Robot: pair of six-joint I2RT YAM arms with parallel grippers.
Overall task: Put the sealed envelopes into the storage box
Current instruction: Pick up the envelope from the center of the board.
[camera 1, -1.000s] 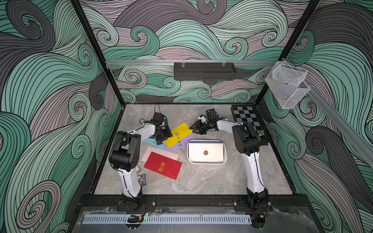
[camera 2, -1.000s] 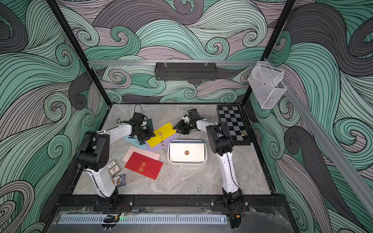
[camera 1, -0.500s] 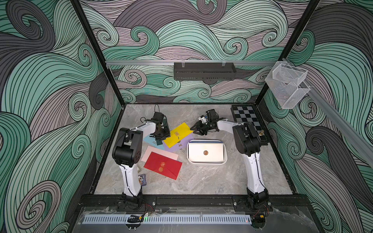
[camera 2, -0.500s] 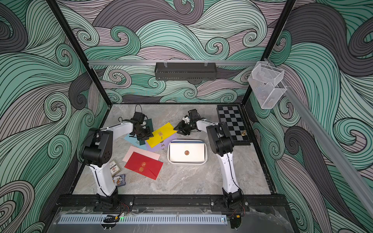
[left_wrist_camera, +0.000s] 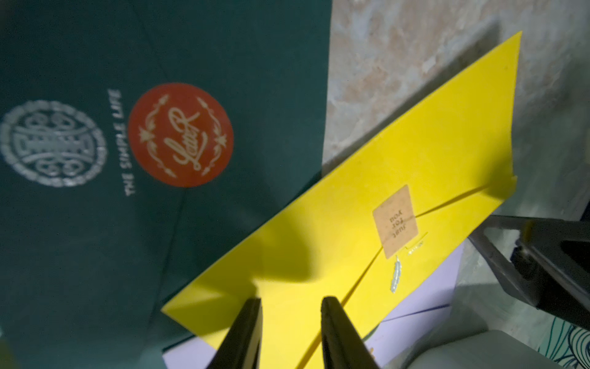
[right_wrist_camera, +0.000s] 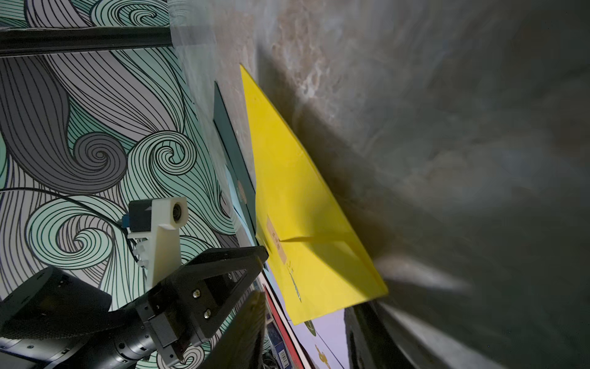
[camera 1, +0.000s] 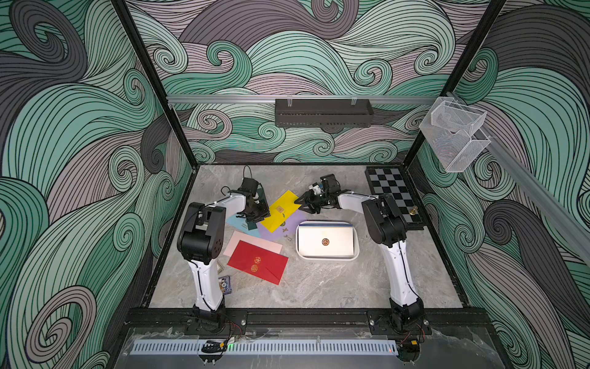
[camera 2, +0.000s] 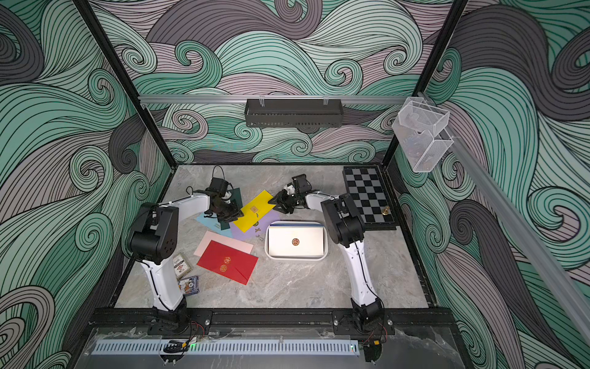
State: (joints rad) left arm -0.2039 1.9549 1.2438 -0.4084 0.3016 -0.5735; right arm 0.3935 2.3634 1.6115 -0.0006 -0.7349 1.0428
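Note:
Both grippers are at the yellow envelope (camera 1: 281,211), which lies tilted over a lilac envelope (camera 1: 287,229) with one long edge raised off the table. My left gripper (left_wrist_camera: 290,306) is open over its near end, beside a dark green envelope (left_wrist_camera: 178,134) with a red seal. My right gripper (right_wrist_camera: 306,322) is open, and the yellow envelope's (right_wrist_camera: 303,207) far corner lies between its fingers. The white storage box (camera 1: 327,258) holds a cream envelope (camera 1: 325,242). Red (camera 1: 258,262), pink (camera 1: 245,241) and light blue (camera 1: 234,220) envelopes lie to its left.
A chessboard (camera 1: 394,195) with a small gold piece (camera 1: 414,210) lies along the right wall. Card packs (camera 2: 185,274) sit by the left arm's base. A black shelf (camera 1: 322,113) hangs on the back wall, and clear mesh baskets (camera 1: 453,134) hang at the right.
The left arm's elbow has swung slightly toward the back, and its jaws have narrowed a little over the yellow envelope. The right arm has shifted slightly to the left.

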